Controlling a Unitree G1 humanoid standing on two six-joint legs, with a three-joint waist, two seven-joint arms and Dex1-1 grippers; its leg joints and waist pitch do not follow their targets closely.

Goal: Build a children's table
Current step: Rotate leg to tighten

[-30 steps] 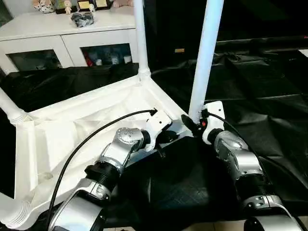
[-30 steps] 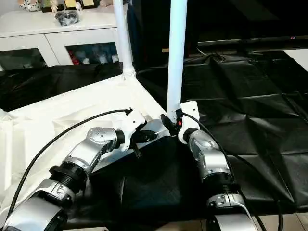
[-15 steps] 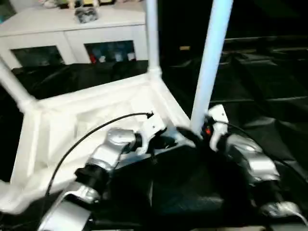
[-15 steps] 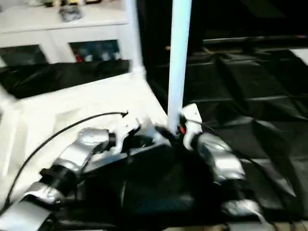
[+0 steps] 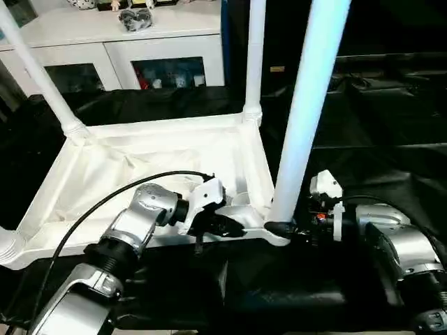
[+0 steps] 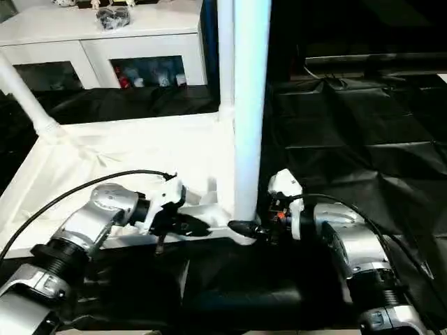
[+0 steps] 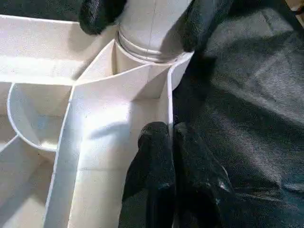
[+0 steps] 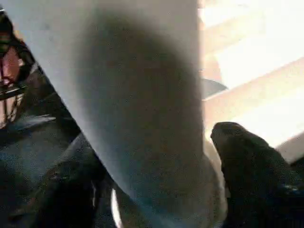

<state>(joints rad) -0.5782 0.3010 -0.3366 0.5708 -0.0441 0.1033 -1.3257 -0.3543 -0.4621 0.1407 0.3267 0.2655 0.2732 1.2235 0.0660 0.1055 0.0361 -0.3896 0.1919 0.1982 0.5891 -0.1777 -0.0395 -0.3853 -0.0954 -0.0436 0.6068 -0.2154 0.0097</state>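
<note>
The white tabletop (image 5: 160, 150) lies upside down on a black sheet, ribs up. Its white legs stand in the corner sockets: one far left (image 5: 38, 70), one far right (image 5: 255, 56), one near right (image 5: 307, 105), and a stub at the near left (image 5: 7, 244). My right gripper (image 5: 283, 229) is shut on the base of the near right leg (image 8: 142, 95), with a finger (image 8: 251, 166) on each side. My left gripper (image 5: 234, 225) is shut on the tabletop's thin rim wall (image 7: 168, 104) close to that corner, fingers (image 7: 152, 161) pinching it.
A white cabinet (image 5: 105, 35) with glass doors stands behind the table, small items on top. The black sheet (image 5: 377, 139) covers the floor to the right and in front. A black cable (image 5: 105, 202) arcs over my left forearm.
The tabletop has swung, so it now lies squarer to me. Both grippers keep their holds at the near right corner. My right forearm now reaches in more from the side.
</note>
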